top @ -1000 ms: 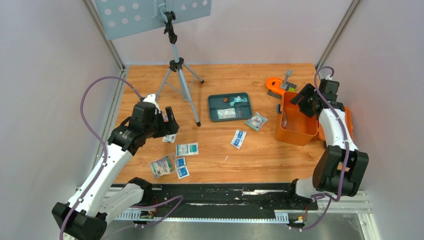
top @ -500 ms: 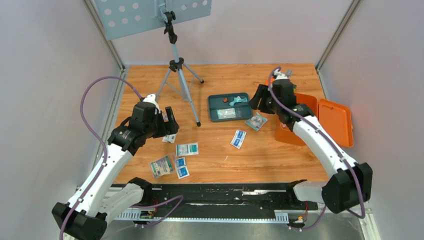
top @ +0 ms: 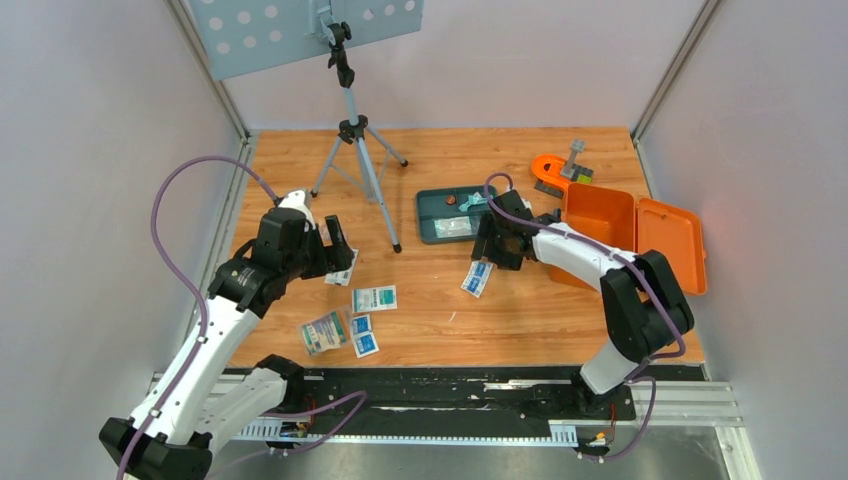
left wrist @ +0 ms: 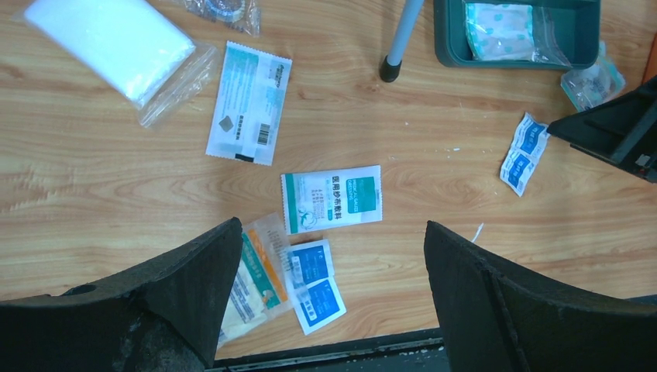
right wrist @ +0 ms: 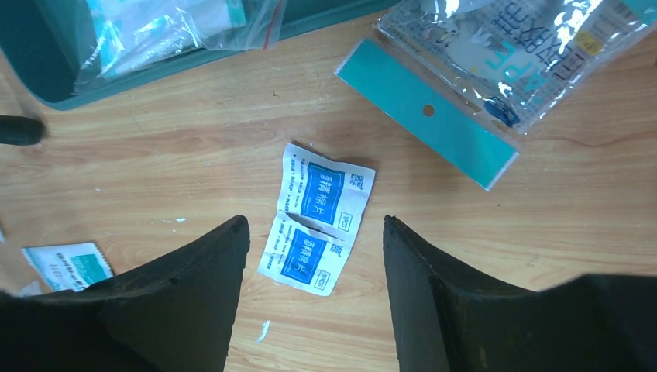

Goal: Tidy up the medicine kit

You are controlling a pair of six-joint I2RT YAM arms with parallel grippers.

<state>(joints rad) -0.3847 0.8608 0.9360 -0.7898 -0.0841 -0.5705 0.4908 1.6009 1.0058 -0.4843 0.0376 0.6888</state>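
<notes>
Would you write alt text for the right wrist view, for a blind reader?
The right gripper, black jaws open, hangs above a joined pair of small blue-and-white paper sachets on the wooden table. A clear plastic packet with a teal header lies upper right; a dark teal plastic tray holding a clear bag, upper left.

Bright even light, soft faint shadows, sharp focus throughout

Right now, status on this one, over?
Left fingers open, empty, above packets. Right fingers open, over twin blue sachets. Medicine kit open, lid laid back. Tripod leg near tray.
</notes>
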